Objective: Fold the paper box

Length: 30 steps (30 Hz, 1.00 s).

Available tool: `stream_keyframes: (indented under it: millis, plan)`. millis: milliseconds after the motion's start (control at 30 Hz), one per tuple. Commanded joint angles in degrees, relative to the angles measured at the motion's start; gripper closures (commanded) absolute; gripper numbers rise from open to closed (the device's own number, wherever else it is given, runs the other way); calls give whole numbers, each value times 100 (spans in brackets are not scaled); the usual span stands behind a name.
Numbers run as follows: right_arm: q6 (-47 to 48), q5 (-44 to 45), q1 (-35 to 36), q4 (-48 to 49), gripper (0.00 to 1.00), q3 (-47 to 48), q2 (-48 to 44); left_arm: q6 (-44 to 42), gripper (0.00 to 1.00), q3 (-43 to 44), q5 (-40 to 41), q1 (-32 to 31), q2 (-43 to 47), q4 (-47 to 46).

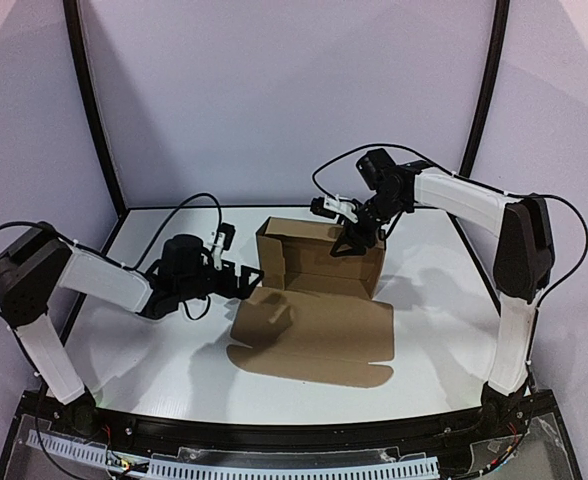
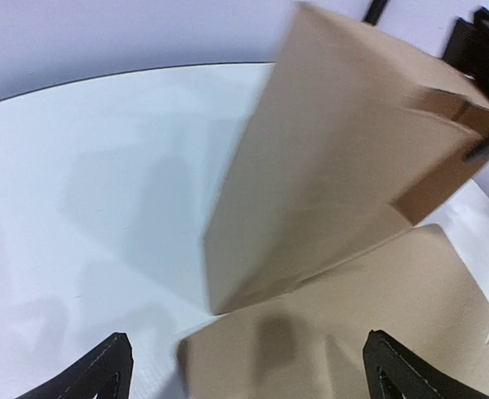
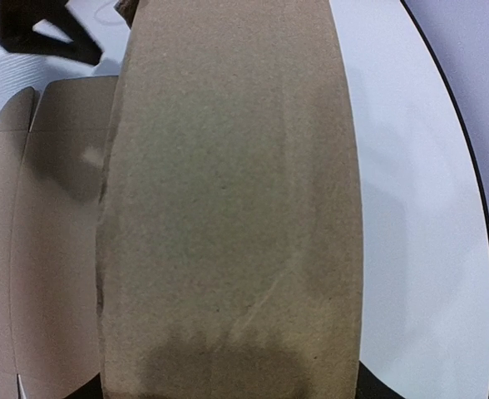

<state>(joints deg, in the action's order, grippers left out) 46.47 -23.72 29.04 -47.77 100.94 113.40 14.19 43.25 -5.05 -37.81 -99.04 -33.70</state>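
Support is being given to the paper box [image 1: 319, 262], half-raised in the middle of the tabletop [image 1: 154, 350], by the right claw [image 1: 352, 243] grasping its right end, while the released left claw [image 1: 246, 281], just left, is probably best being aimed squarely at the left wall.

Open table [image 1: 144, 370] left of the paper box [image 1: 314, 330]; its upright walls bar the middle.

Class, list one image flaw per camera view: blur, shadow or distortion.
Top external: sharp, soft shadows on the table. Left wrist: the paper box looks blurred along its upper edge. Right wrist: it fills the frame, bulging, dark at the bottom.
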Motion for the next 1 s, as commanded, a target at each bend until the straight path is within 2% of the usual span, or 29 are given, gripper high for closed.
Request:
stream_keyframes:
  millis: [0, 233, 333, 400, 633, 800, 967]
  plan:
    - [37, -124, -34, -200, 37, 58, 137, 58, 1, 316, -511, 311, -312, 262]
    - [18, -173, -34, -188, 37, 35, 110, -195, 7, 938, -711, 371, -906, -84]
    - [12, -209, -31, -194, 37, 59, 127, -360, 12, 1436, -863, 371, -1204, 329]
    - [17, -249, -38, -207, 38, 56, 121, -402, 18, 1635, -901, 371, -1373, 451]
    - [53, -375, -31, -254, 39, 81, 135, -473, 36, 1811, -927, 371, -1592, 28]
    - [99, -476, -30, -371, 39, 186, 197, -457, 36, 2023, -1007, 366, -1652, 150]
    - [107, -526, -27, -416, 40, 188, 217, -96, 37, 2118, -1127, 351, -1743, -133]
